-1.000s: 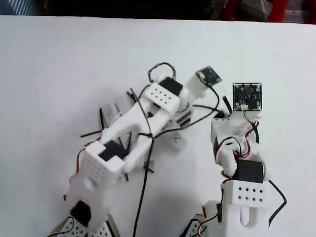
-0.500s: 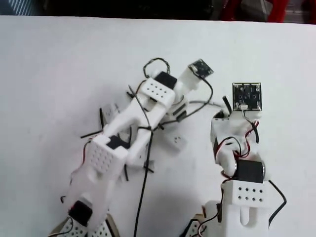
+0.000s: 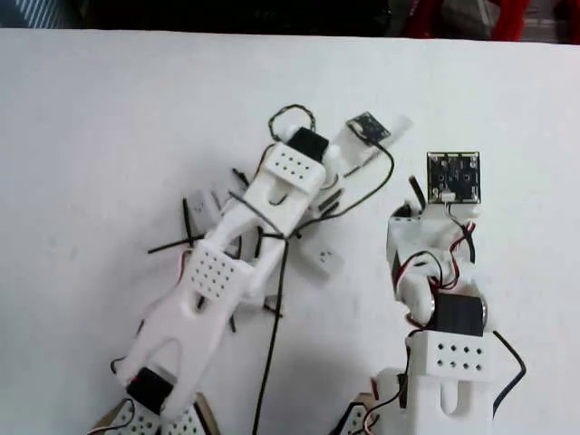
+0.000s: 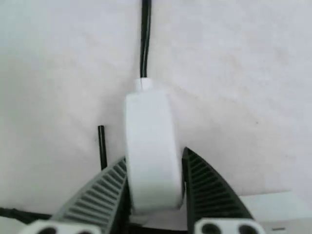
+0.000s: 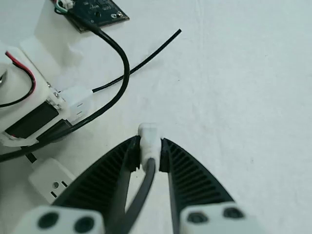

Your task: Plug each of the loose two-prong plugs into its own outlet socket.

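Observation:
My left gripper (image 4: 153,162) is shut on a white rounded plug (image 4: 152,146), whose black cord (image 4: 145,39) runs away across the white table. In the high view the left arm (image 3: 272,195) stretches diagonally to the table's middle. My right gripper (image 5: 149,147) is shut on a small white plug (image 5: 148,132), and that plug's black cord trails back between the fingers. A white outlet socket (image 5: 48,178) lies on the table just beside the right gripper. The right arm (image 3: 444,263) stands at the right in the high view.
Several black cords and strips (image 3: 172,243) and a white outlet block (image 3: 323,260) lie under and around the left arm. The left arm's wrist and its camera board (image 5: 95,12) are close to the right gripper. Open table (image 3: 109,118) spreads to the far left and back.
The left arm has straightened and reached farther out, its elbow dropping lower and its wrist shifting slightly left and back. The right arm has not moved.

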